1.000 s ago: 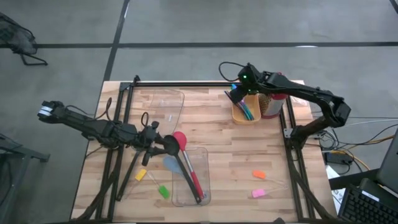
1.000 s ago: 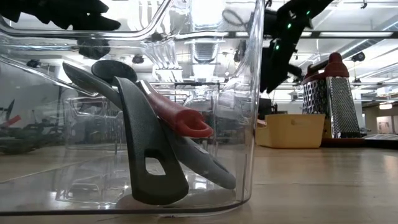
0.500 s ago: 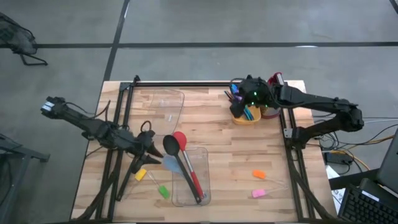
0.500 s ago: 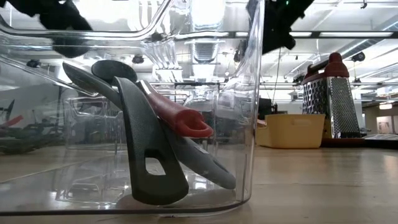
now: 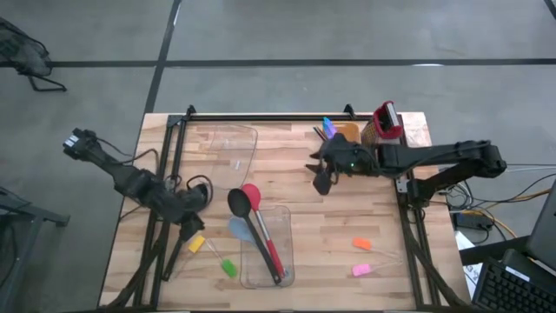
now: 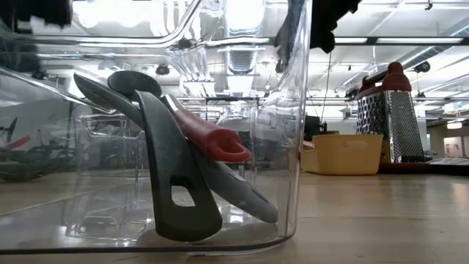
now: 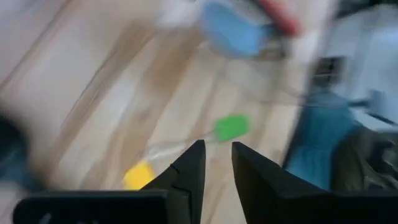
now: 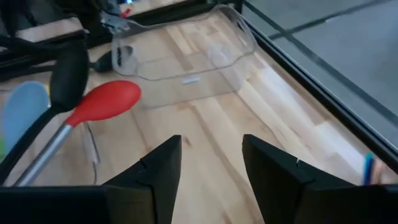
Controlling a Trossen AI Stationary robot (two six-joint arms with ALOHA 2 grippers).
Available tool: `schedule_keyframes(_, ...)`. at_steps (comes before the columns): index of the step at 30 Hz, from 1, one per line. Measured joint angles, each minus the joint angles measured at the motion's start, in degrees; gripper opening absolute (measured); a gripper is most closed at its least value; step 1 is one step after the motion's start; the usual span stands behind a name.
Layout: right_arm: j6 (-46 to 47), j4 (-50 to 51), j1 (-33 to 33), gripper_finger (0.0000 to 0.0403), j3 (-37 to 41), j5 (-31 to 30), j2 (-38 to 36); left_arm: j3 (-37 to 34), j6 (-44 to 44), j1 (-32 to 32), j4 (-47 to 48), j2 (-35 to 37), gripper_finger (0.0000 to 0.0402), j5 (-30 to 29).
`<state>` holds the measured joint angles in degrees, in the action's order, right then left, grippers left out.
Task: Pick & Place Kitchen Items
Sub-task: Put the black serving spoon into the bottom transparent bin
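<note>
Overhead, glossy red spoon in clear plastic bin, left claw spread, right claw spread.

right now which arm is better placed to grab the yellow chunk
Left. Its hand, open, sits just above the yellow chunk on the table's left side, while the right hand, also open, is across the table near the tan bin.

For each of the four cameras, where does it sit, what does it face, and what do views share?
High: overhead, straight down on the table; both arms show.
Low: tabletop height, looking through the clear bin to the grater.
Left wrist: behind the left pincer, open, facing the green chunk.
Right wrist: behind the right pincer, open, facing the red spoon.
Shared: the red spoon shows in the high and right wrist views.
</note>
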<state>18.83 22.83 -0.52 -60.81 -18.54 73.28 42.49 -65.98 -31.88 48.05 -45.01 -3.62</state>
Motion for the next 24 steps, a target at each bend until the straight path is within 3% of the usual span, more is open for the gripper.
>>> schedule_keyframes(4,-0.46,-4.97,0.68,0.0167,3.35,-1.05,-0.26,-2.80,-8.34,-0.06,3.55,-3.61,0.0099,-0.02)
schedule_keyframes(10,-0.42,-10.62,0.66,0.0179,6.81,-1.13,-0.37,-5.72,-17.76,-0.05,13.69,-9.23,0.0149,1.72)
schedule_keyframes(16,0.00,-12.87,0.66,0.0190,8.26,-1.12,-0.37,-7.23,-17.67,0.00,12.86,-13.74,0.0187,2.59)
schedule_keyframes(24,0.48,-16.17,0.79,0.0195,9.60,-1.07,-0.35,-8.19,-18.22,0.05,11.96,-21.98,0.0190,2.64)
